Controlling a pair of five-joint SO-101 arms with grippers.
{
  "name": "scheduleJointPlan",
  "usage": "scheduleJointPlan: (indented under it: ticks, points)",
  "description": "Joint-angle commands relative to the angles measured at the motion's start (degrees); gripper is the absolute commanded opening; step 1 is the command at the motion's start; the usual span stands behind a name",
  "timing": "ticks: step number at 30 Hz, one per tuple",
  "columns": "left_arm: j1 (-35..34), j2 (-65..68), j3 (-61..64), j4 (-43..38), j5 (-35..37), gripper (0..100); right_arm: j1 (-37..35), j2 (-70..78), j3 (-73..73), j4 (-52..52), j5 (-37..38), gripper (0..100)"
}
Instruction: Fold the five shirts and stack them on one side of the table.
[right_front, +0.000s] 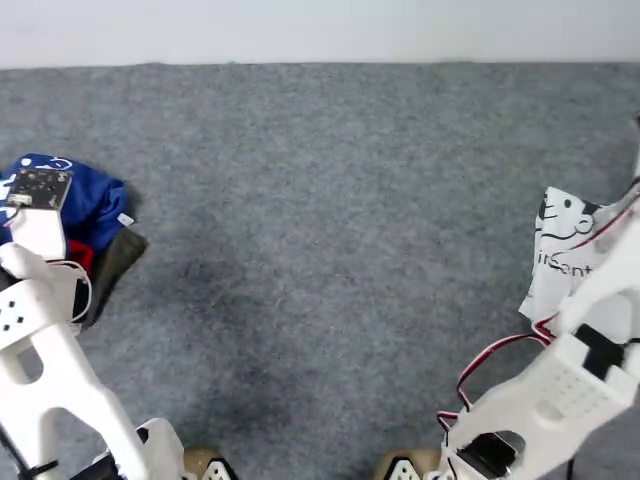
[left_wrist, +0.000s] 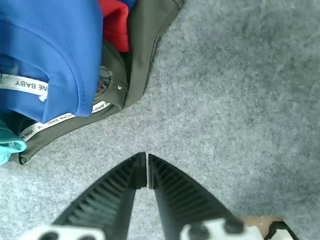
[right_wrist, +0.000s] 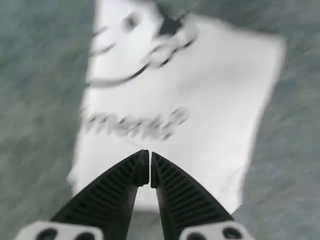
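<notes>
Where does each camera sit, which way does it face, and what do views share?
High view: fixed above the table, looking down; left arm by the blue shirt, right arm over the white shirt.
Left wrist view: on the left arm, facing down past the shut left pincer toward the blue shirt.
Right wrist view: on the right arm, facing down past the shut right pincer at the white shirt.
Shared: high and left wrist show the blue shirt; high and right wrist, the white shirt.

- You have five shirts: blue shirt (left_wrist: 50, 40), red shirt (left_wrist: 116, 25), olive shirt (left_wrist: 145, 50) and teal shirt (left_wrist: 9, 144) piled at the desk's (right_front: 330, 250) left; white shirt (right_wrist: 200, 100) at its right.
- Two grippers: left gripper (left_wrist: 147, 167), right gripper (right_wrist: 149, 165).
</notes>
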Motion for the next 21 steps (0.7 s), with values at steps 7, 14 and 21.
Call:
scheduleJointPlan:
  ticks: [7, 14, 21]
  points:
    - [0.09, -0.18, -6.46, -0.79, 0.53, 10, -2.51, -6.2, 2.11, 17.19, -2.29, 0.9]
    - [0.09, 0.09, -6.11, -7.38, 0.53, 17, -6.37, -23.43, 21.01, 17.01, -4.66, 0.9]
    - [0.09, 2.29, -1.27, -15.91, -0.26, 20, -7.6, -40.13, 40.79, 16.84, -4.57, 0.9]
